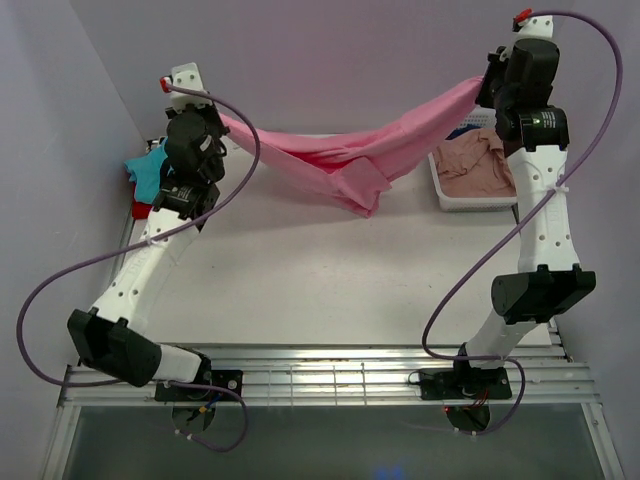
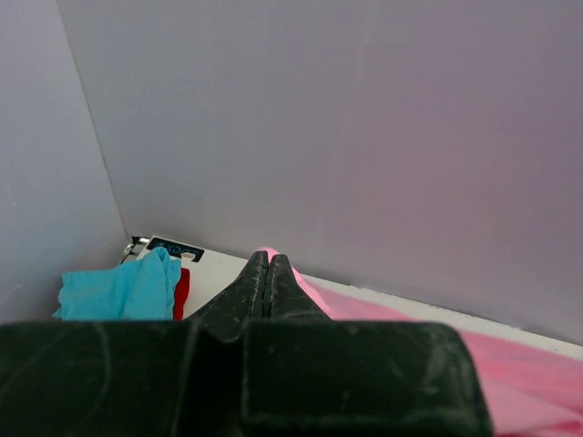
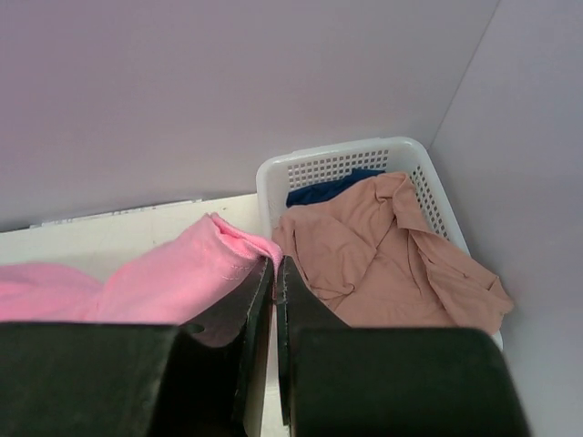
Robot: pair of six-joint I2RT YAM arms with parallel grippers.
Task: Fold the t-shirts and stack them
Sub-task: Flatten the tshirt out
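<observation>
The bright pink soft cloth t-shirt [image 1: 330, 165] hangs slung above the white surface [image 1: 300, 290], long axis running left to right, its middle sagging low. The left hand [image 2: 267, 273] and right hand [image 3: 275, 273] each pinch one end. It looks light and limp, probably best held at corners or hems.

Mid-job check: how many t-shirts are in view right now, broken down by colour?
Bright pink cloth t-shirt: 1
Teal cloth t-shirt: 1
Red cloth t-shirt: 1
Dusty salmon-pink cloth t-shirt: 1
Dark blue cloth t-shirt: 1
Total: 5
</observation>
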